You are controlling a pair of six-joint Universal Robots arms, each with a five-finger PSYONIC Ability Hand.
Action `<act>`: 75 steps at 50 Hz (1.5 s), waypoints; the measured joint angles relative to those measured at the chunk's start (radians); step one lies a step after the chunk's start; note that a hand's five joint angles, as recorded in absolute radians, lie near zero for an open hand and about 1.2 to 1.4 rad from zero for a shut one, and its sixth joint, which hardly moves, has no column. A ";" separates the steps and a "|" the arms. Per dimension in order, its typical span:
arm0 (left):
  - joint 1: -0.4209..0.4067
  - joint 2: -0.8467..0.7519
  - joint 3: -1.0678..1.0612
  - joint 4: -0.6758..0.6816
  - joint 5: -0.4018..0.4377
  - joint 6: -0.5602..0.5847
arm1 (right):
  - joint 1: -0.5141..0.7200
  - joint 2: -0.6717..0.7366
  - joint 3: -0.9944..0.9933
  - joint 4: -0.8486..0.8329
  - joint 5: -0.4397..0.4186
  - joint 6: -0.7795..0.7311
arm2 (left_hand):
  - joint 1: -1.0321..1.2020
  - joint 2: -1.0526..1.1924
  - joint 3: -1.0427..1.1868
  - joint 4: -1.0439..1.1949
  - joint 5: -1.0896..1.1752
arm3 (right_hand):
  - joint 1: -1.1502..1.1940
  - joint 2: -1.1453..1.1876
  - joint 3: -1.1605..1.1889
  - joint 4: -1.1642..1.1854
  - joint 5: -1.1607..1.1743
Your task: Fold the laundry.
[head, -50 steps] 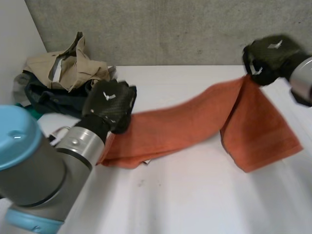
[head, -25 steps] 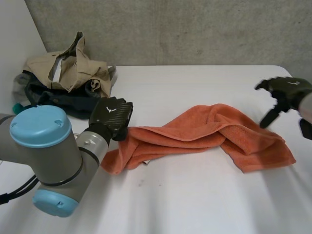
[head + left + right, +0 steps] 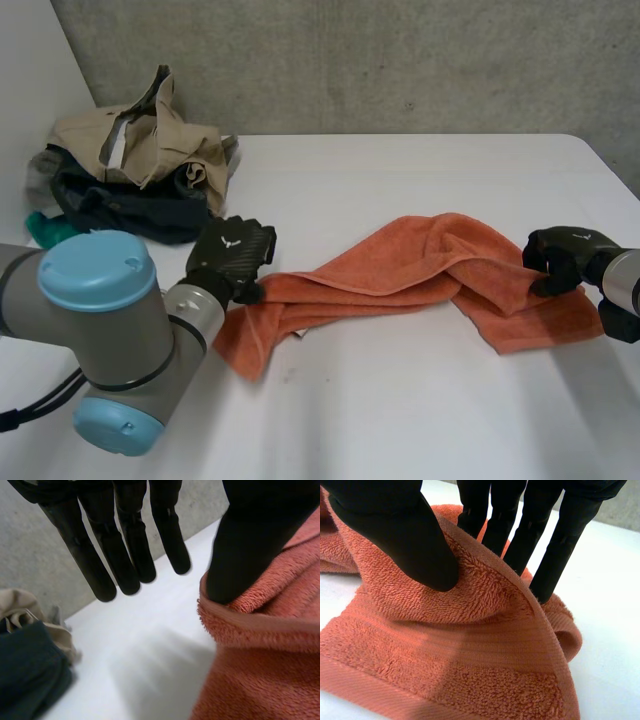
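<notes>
**A:** Head view: what lies where?

**B:** A rumpled orange terry-cloth towel (image 3: 400, 262) stretches across the white table (image 3: 400, 400). Its long axis runs side to side between the arms. The left hand (image 3: 235, 258) sits at one end and the right hand (image 3: 560, 262) at the other, so each is nearest its own end. A heap of beige and dark navy clothes (image 3: 130, 165) lies loose at the table's far corner, beyond the left hand.

**A:** Left wrist view?

**B:** The fingers (image 3: 122, 560) are straight and held away from the thumb (image 3: 250, 545), over bare table. The thumb touches the towel's hem, seemingly only resting there, as the contact is partly hidden. Nothing is clamped.

**A:** Right wrist view?

**B:** The thumb (image 3: 405, 540) is in front and the fingers (image 3: 562, 545) behind, pinching a raised fold at the towel's edge. By that, the right end looks ready to lift, while the left needs a hold first.
</notes>
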 measured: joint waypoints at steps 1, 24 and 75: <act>-0.001 -0.007 0.001 0.000 0.000 -0.006 | 0.000 -0.006 0.006 -0.007 -0.001 -0.004 | 0.000 0.000 0.000 0.000 0.000 | 0.000 0.000 0.000 0.000 0.000; -0.018 -0.123 0.150 -0.135 -0.111 -0.142 | -0.002 -0.148 0.088 -0.049 0.015 -0.166 | 0.311 0.300 0.280 0.286 0.260 | 0.000 0.000 0.000 0.004 0.000; 0.121 0.060 0.593 0.239 -0.005 0.345 | 0.243 -0.106 -0.512 -0.602 0.364 -0.405 | 0.311 0.317 0.298 0.304 0.276 | 0.000 0.000 0.007 0.008 0.038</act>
